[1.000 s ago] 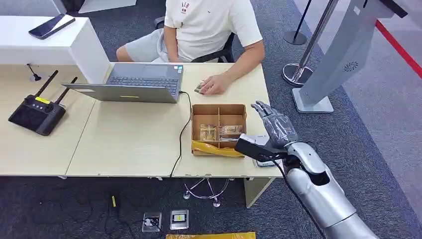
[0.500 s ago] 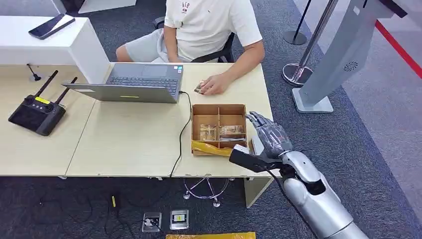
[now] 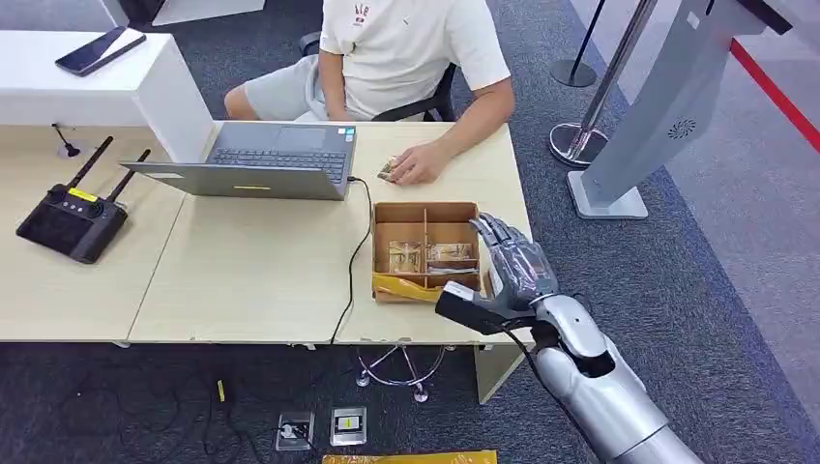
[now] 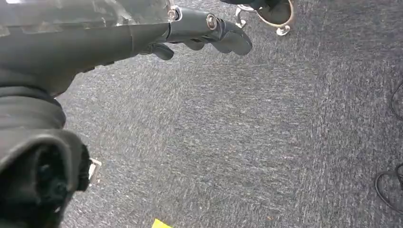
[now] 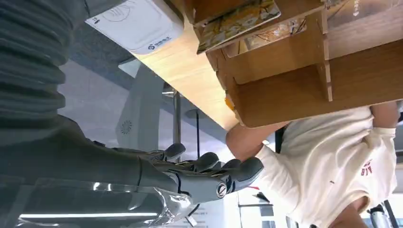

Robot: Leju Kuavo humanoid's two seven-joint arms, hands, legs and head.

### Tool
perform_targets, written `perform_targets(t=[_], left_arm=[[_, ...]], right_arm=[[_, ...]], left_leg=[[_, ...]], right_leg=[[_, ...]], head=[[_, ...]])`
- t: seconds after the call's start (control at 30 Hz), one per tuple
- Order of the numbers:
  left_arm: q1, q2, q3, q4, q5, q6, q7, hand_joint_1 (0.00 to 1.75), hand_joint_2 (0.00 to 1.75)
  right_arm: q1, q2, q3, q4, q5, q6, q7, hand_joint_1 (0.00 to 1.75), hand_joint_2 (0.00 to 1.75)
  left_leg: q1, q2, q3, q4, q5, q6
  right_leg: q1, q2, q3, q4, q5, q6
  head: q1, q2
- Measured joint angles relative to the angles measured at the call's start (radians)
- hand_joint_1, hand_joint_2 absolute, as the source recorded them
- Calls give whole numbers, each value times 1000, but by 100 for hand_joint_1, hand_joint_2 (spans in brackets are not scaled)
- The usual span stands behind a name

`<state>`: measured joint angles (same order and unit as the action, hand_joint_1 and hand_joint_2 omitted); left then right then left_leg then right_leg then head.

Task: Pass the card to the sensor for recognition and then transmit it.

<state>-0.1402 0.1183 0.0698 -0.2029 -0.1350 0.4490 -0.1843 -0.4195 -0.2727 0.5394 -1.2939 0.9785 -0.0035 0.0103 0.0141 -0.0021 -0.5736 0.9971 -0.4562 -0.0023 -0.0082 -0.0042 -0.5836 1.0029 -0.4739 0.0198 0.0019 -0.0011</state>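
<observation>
One right hand, fingers spread and empty, hovers at lower right beside the wooden box holding cards, presumably poised to pick one.

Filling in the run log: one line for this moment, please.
right hand: open, at box's right wall | cards: in box | left hand: hangs over carpet | person: seated at laptop

box: raw brown wood/board, matt, slotted dividers
cards: glossy printed, look like plastic
sensor: white plastic, smooth, slight sheen
desk: pale wood-look laminate, smooth, matt
right hand: grey plastic fingers w/ clear glossy palm cover
arm: silver shell, satin shine
laptop: grey, looks like metal, matt
floor: dark grey carpet, rough pile
shirt: cream cloth, soft, matt
</observation>
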Motion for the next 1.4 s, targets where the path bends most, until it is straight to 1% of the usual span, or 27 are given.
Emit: perform_targets(t=[0.27, 0.47, 0.77, 1.1, 1.4], left_arm=[[0, -6, -1, 0, 6, 0, 0, 0, 0], [0, -10, -1, 0, 9, 2, 0, 0, 0], [0, -14, -1, 0, 20, 4, 7, 0, 0], [0, -16, -1, 0, 20, 3, 7, 0, 0], [0, -16, -1, 0, 20, 3, 0, 0, 0]], right_arm=[[-57, 35, 2, 123, 2, -74, -44, 0, 175], [-92, 58, 1, 208, 2, -109, -65, 0, 175], [-134, 83, 1, 301, 1, -123, -76, 0, 175], [-146, 88, -1, 362, -16, -133, -86, 0, 175], [-155, 91, -1, 398, -21, -126, -92, 0, 175]], left_leg=[[0, 0, 0, 0, 0, 0], [0, 0, 0, 0, 0, 0], [0, 0, 0, 0, 0, 0], [0, 0, 0, 0, 0, 0], [0, 0, 0, 0, 0, 0]], right_leg=[[0, 0, 0, 0, 0, 0], [0, 0, 0, 0, 0, 0], [0, -1, 0, 0, 0, 0], [0, 0, 0, 0, 0, 0], [0, 0, 0, 0, 0, 0]], head=[[0, 0], [0, 0], [0, 0], [0, 0], [0, 0]])
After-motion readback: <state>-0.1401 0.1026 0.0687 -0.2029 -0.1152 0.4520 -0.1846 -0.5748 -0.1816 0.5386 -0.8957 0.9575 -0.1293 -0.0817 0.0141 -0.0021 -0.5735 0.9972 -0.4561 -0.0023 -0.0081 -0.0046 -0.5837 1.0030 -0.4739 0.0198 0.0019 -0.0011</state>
